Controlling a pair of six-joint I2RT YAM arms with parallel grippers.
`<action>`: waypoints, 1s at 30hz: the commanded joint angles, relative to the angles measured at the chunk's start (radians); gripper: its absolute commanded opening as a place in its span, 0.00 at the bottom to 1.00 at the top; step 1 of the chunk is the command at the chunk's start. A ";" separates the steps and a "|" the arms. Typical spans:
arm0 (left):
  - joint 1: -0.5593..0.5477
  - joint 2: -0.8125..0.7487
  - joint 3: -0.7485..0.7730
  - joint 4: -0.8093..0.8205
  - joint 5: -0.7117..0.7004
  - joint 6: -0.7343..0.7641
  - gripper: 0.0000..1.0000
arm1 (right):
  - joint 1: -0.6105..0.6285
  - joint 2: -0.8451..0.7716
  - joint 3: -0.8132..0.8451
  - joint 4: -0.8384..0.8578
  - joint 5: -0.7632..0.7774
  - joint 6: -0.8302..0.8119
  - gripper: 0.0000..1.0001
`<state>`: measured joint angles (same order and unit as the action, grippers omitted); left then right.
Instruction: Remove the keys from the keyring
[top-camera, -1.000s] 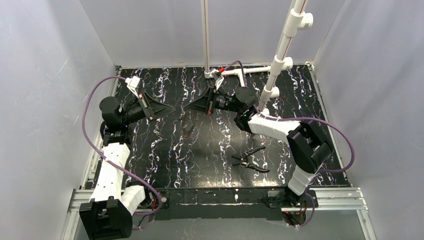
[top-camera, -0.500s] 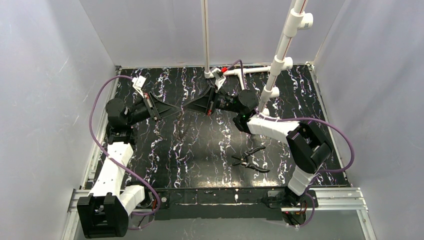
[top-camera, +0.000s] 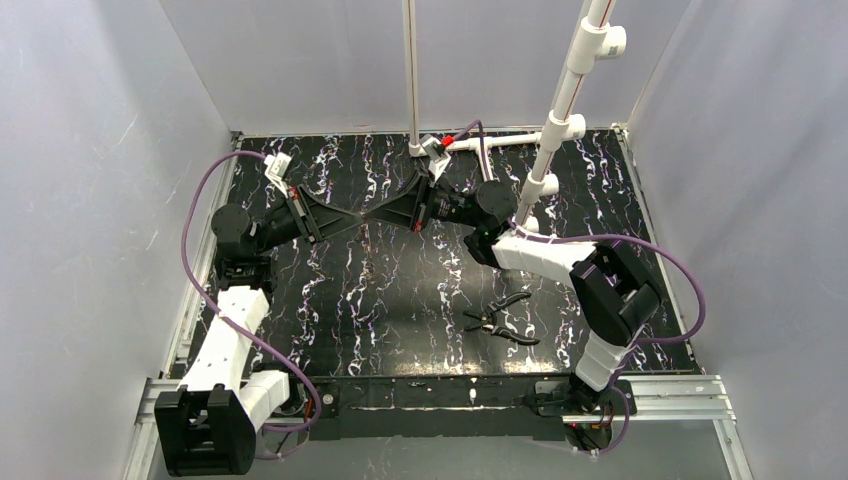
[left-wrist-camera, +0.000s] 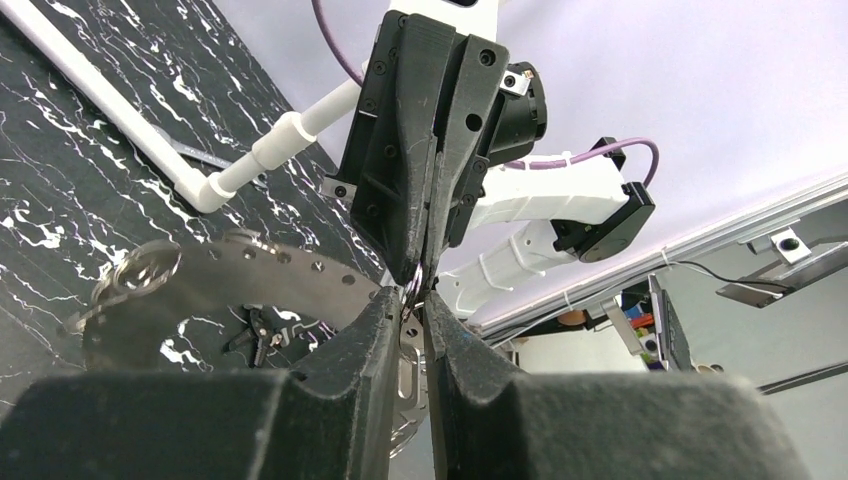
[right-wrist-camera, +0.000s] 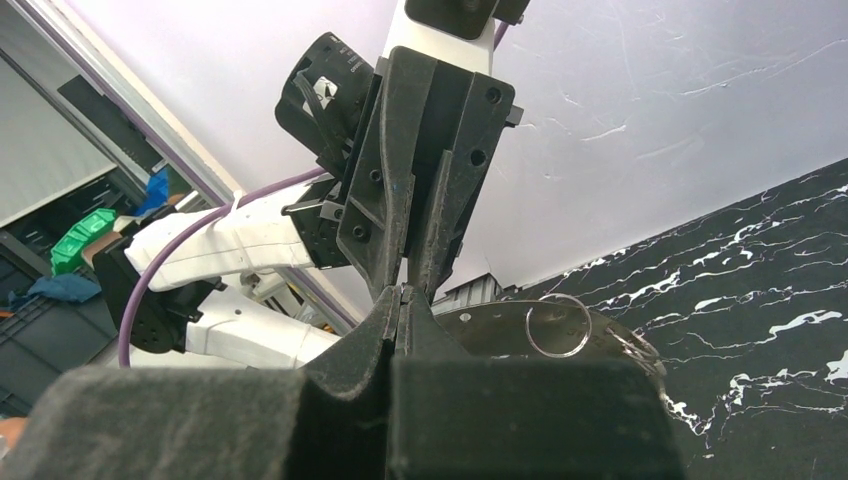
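In the top view my left gripper (top-camera: 356, 214) and right gripper (top-camera: 368, 214) meet tip to tip above the back middle of the black marbled table (top-camera: 400, 290). The keyring between them is too small to make out there. In the left wrist view its silvery-grey band (left-wrist-camera: 250, 272) with holes curves left from my nearly closed left fingers (left-wrist-camera: 380, 330). A flat slotted silver key (left-wrist-camera: 408, 362) hangs in the narrow gap, and a thin wire loop sits at the tips. In the right wrist view my right gripper (right-wrist-camera: 400, 296) is shut at the band's (right-wrist-camera: 490, 335) edge, and a thin wire ring (right-wrist-camera: 558, 325) lies against the band.
Black-handled pliers (top-camera: 500, 320) lie on the table front right of centre and show small in the left wrist view (left-wrist-camera: 262, 330). A slanted white pipe (top-camera: 560, 110) and an upright thin pipe (top-camera: 411, 75) stand at the back. Grey walls enclose three sides.
My left gripper has swung right and closed the gap, so its tips now meet the right gripper's tips. The right gripper has shifted slightly left. The pliers have not moved.
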<state>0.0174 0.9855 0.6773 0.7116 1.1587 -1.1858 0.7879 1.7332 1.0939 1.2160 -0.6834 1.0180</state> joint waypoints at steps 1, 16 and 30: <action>-0.003 -0.018 -0.013 0.067 -0.005 -0.019 0.15 | 0.007 0.007 0.029 0.099 0.014 0.010 0.01; -0.042 -0.017 -0.026 0.089 -0.014 -0.008 0.00 | 0.007 0.011 0.045 0.093 0.008 0.009 0.01; -0.042 -0.034 -0.007 -0.049 0.175 0.177 0.00 | -0.062 -0.094 0.070 -0.259 -0.185 -0.243 0.55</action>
<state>-0.0193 0.9852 0.6491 0.7235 1.2484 -1.1042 0.7479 1.7088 1.1034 1.0664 -0.7937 0.8982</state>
